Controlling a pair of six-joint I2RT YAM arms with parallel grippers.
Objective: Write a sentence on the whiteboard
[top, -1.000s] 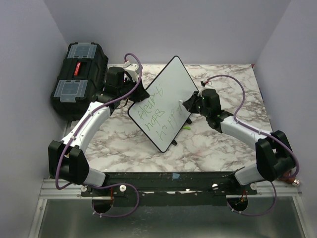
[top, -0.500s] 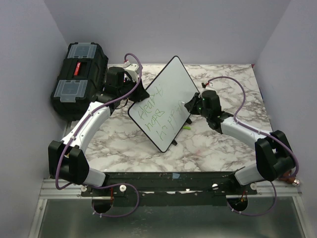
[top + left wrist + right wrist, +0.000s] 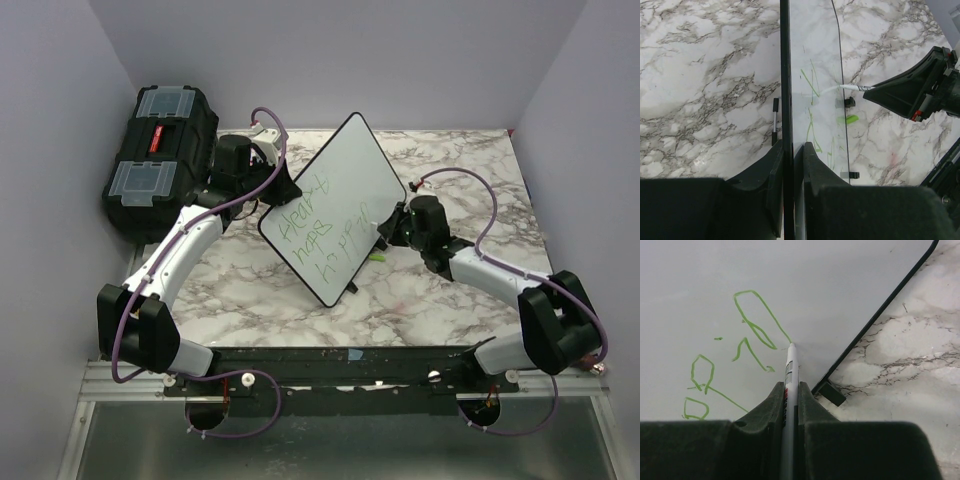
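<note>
At the near edge of the white-and-grey marbled counter (image 3: 450, 300) sit the bases of the 2 arms; the right end effector (image 3: 388, 225) reaches in from the right and is closed on a slim white-barrelled marker pen (image 3: 791, 365), 1 finger pressed to each side of the barrel; the pen's tip touches the flat white rectangular whiteboard (image 3: 352, 160), which has rounded corners and a thin black edge, at the end of a green stroke near the board's right edge; the whiteboard stands near the middle of the counter, tipped up on its lower edge and turned on a diagonal; across its face runs the green handwritten sentence (image 3: 318, 225) in 3 slanting lines, the words hard to read; a small bright green piece (image 3: 377, 257) lies on the counter just beside the board's lower right edge; the left end effector (image 3: 788, 150) is clamped shut on the board's left edge, 1 finger on each face; farthest back on the left, on the counter, rests a black plastic toolbox with 2 clear-lidded compartments (image 3: 160, 150).
</note>
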